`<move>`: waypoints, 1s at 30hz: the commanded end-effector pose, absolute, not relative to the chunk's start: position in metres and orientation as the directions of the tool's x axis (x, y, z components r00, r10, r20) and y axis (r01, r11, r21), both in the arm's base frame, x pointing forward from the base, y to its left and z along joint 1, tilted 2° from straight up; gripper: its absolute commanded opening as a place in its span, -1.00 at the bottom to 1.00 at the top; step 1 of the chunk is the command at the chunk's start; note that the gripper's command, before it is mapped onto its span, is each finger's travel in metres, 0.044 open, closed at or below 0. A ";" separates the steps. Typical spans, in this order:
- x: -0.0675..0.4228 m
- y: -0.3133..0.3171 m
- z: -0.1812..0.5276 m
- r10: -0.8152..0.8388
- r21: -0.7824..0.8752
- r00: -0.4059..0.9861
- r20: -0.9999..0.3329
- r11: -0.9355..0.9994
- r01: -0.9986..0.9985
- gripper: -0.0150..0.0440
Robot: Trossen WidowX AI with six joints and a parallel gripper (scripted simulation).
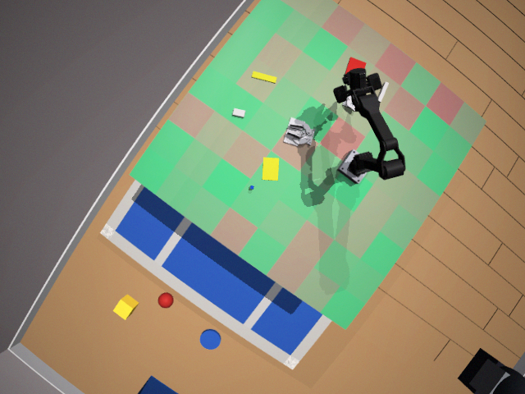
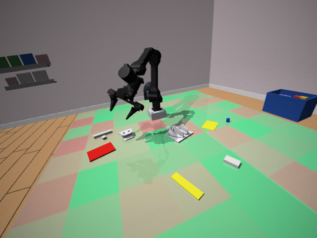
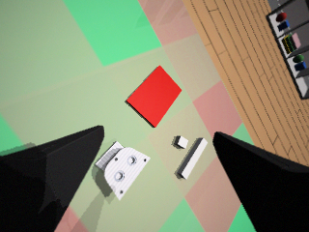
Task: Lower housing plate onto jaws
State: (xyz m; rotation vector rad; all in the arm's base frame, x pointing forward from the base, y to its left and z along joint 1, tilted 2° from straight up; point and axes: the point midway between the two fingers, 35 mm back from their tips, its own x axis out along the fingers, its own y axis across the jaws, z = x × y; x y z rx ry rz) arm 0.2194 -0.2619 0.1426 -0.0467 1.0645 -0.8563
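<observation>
The white housing plate point(image 1: 349, 103) point(image 2: 127, 132) point(image 3: 127, 168), with two large round holes, rests on the mat, its holed face raised above a lower white ledge. It is apart from the white jaw assembly point(image 1: 298, 133) point(image 2: 178, 132), whose two jaws lie side by side on a square base nearer the mat's middle. The jaw assembly is outside the wrist view. My gripper point(image 2: 118, 114) point(image 3: 158, 133) is open and empty, in the air above the housing plate's area. In the wrist view the plate lies near the left finger. Pins and stubs are too small to tell.
A red plate point(image 1: 355, 66) point(image 2: 101, 151) point(image 3: 154, 96), a white bar point(image 1: 383, 92) point(image 2: 102, 134) point(image 3: 193, 158) and a small white block point(image 2: 103, 137) point(image 3: 181, 141) lie near the housing plate. A yellow square point(image 1: 270, 168) point(image 2: 210, 125), yellow strip point(image 1: 263, 77) point(image 2: 187, 186) and white block point(image 1: 239, 112) point(image 2: 232, 161) lie farther off.
</observation>
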 end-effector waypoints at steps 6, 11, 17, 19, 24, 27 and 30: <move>0.213 -0.266 0.129 -0.546 -0.433 0.164 -0.822 0.784 0.444 1.00; 0.209 -0.267 0.123 -0.493 -0.418 0.141 -0.859 0.833 0.362 1.00; 0.203 -0.269 0.115 -0.423 -0.383 0.115 -0.899 0.886 0.262 1.00; 0.201 -0.269 0.112 -0.398 -0.367 0.107 -0.911 0.901 0.229 1.00; 0.196 -0.269 0.107 -0.333 -0.319 0.087 -0.939 0.936 0.146 1.00; 0.193 -0.269 0.103 -0.293 -0.285 0.076 -0.953 0.953 0.097 1.00; 0.189 -0.269 0.100 -0.251 -0.248 0.067 -0.966 0.967 0.050 1.00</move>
